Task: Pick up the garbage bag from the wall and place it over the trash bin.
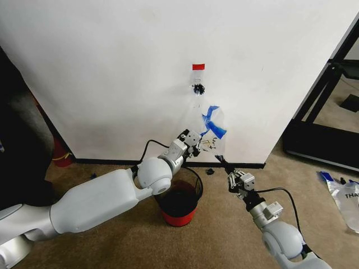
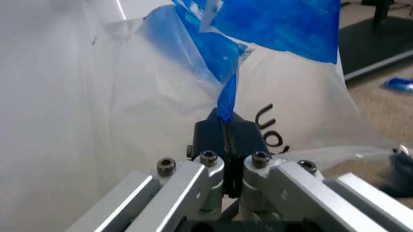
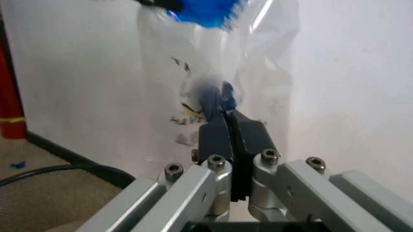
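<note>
The garbage bag (image 1: 211,124), clear plastic with blue handles, hangs from the black hook (image 1: 198,88) on the white wall (image 1: 112,73) under a red tape strip (image 1: 198,66). My left gripper (image 1: 200,145) is shut on the bag's lower left side; in the left wrist view its pads (image 2: 225,129) pinch a blue strip of the bag (image 2: 226,72). My right gripper (image 1: 224,162) is shut on the bag's lower right edge; in the right wrist view its pads (image 3: 227,126) clamp a dark blue piece. The trash bin (image 1: 197,182), dark with a red base, stands on the carpet just below the left gripper.
A red fire extinguisher (image 1: 60,152) stands by the baseboard at the left. Another clear-and-blue plastic bag (image 1: 343,195) lies on the carpet at the far right. A black frame (image 1: 322,95) stands at the right. A small black piece (image 1: 210,171) lies by the baseboard.
</note>
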Robot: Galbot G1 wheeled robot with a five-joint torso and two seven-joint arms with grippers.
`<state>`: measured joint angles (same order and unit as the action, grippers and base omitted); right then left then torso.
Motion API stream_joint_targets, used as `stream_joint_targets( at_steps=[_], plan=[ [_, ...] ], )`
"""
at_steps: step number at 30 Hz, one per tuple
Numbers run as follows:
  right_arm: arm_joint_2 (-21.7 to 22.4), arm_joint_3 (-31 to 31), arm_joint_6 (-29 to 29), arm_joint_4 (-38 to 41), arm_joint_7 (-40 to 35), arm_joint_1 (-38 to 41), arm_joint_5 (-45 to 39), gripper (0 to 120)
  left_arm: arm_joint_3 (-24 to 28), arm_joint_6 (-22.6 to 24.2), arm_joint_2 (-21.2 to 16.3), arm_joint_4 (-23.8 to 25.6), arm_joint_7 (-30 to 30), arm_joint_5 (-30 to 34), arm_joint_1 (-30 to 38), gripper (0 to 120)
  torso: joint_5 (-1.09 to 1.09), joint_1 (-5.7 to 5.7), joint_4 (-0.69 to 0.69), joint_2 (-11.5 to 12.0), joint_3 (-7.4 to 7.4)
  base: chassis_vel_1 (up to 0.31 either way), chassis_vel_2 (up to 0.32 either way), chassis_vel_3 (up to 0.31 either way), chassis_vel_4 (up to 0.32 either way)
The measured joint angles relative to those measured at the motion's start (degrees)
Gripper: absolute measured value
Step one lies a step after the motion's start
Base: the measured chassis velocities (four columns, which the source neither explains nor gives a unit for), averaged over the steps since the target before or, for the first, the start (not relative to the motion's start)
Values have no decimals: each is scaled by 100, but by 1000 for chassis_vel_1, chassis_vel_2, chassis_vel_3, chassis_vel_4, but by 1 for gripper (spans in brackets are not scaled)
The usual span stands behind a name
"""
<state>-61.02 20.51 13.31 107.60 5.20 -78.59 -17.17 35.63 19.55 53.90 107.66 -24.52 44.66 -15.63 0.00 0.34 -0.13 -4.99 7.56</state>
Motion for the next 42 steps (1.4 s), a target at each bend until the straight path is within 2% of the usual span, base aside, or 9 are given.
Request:
stream_joint_targets(
  at_steps=[3,11,13,17,21,22,29,36,42],
  plan=[
    [-12,49,-80,123,-101,-72,-12,2,-193,-2,-58,147,-42,26,-142,0,0,0,0,0,0,0,0,0,0],
    [225,215,-263,827,-314,-390,21,30,-384,-84,-47,181,-127,-103,-486,0,0,0,0,0,0,0,0,0,0],
    [273,241,-289,934,-380,-428,41,33,-388,-85,-42,181,-137,-125,-515,0,0,0,0,0,0,0,0,0,0],
    [546,307,-409,1329,-708,-465,158,48,-391,-93,-47,201,-145,-207,-608,0,0,0,0,0,0,0,0,0,0],
    [1063,241,-532,1373,-1038,-95,732,67,-377,-94,-50,205,-154,-225,-627,0,0,0,-1,0,0,0,0,0,0],
    [1063,241,-532,1373,-1038,-95,732,67,-377,-94,-50,205,-154,-225,-627,0,0,0,-1,0,0,0,0,0,0],
    [1658,-438,-564,657,-1216,1155,1867,96,-348,-83,-15,191,-181,-226,-619,0,0,0,1,0,0,0,0,0,0],
    [1874,-1055,-366,198,-1132,1983,2443,100,-334,-74,-2,171,-182,-224,-655,0,0,0,1,0,0,0,0,0,0],
    [1836,-1403,-366,-109,-1004,2347,2635,100,-324,-71,20,153,-180,-216,-653,0,0,0,0,0,0,0,0,0,0]
  ],
)
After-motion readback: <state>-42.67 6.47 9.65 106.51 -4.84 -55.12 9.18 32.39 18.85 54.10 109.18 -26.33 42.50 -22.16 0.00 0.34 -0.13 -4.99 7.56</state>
